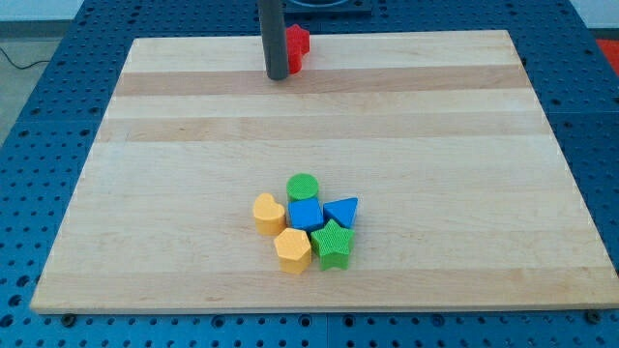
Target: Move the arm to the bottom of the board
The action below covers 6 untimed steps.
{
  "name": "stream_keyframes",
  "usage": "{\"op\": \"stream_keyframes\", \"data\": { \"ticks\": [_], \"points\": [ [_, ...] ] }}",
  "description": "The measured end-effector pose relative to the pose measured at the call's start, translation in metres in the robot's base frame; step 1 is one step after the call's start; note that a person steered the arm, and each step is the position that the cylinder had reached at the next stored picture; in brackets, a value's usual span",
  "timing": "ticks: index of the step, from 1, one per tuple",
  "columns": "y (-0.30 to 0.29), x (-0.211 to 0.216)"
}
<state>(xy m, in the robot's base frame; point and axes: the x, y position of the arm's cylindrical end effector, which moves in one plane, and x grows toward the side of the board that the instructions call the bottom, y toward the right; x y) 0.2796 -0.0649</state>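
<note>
My tip (278, 76) sits near the surface's (174, 145) top edge, touching a red block (297, 48); it holds nothing. Other blocks huddle low.

My tip (278, 76) rests on the worktop (174, 164) near the view's top edge, a little to the view's left of centre. A red block (297, 48) sits touching my rod on its right side, partly hidden behind it. Well apart from my tip, toward the view's bottom, six blocks huddle together: a green cylinder (303, 186), a blue cube (306, 214), a blue triangle (341, 210), a yellow rounded block (268, 212), a yellow hexagon (292, 249) and a green star (333, 242).
</note>
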Motion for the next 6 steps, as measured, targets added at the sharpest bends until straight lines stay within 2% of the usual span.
{"op": "stream_keyframes", "data": {
  "ticks": [1,2,3,4,5,6],
  "points": [
    [0.046,0.016],
    [0.127,0.048],
    [0.139,0.051],
    [0.170,0.085],
    [0.215,0.164],
    [0.235,0.241]
  ]
}}
